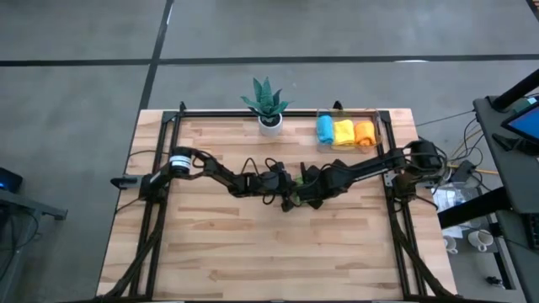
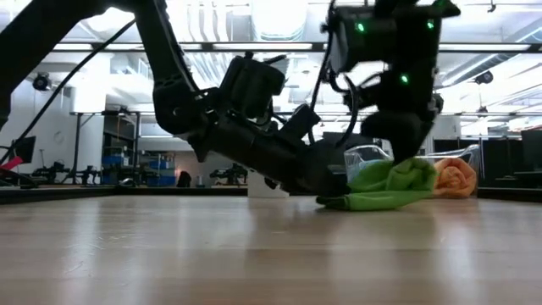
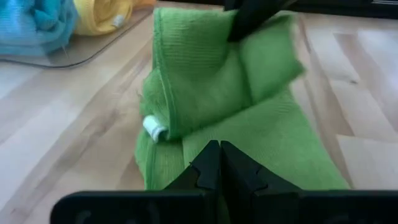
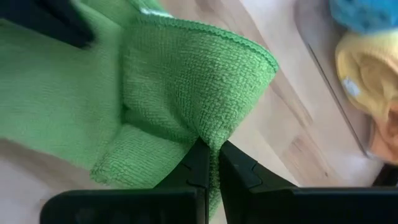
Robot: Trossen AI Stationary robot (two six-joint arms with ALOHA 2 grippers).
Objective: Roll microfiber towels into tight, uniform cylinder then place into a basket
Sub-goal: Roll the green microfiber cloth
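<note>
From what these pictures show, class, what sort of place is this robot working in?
Probably a robotics lab or workshop. A wooden table carries two framed robot arms working a green towel; behind it the low view shows an open hall with ceiling strip lights and equipment racks.

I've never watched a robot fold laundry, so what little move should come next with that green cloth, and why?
Probably the right gripper should carry its pinched fold of the green towel over toward the left gripper. Both sets of jaws are shut on the towel, which lies bunched and only half turned, not yet a roll like those in the basket.
</note>
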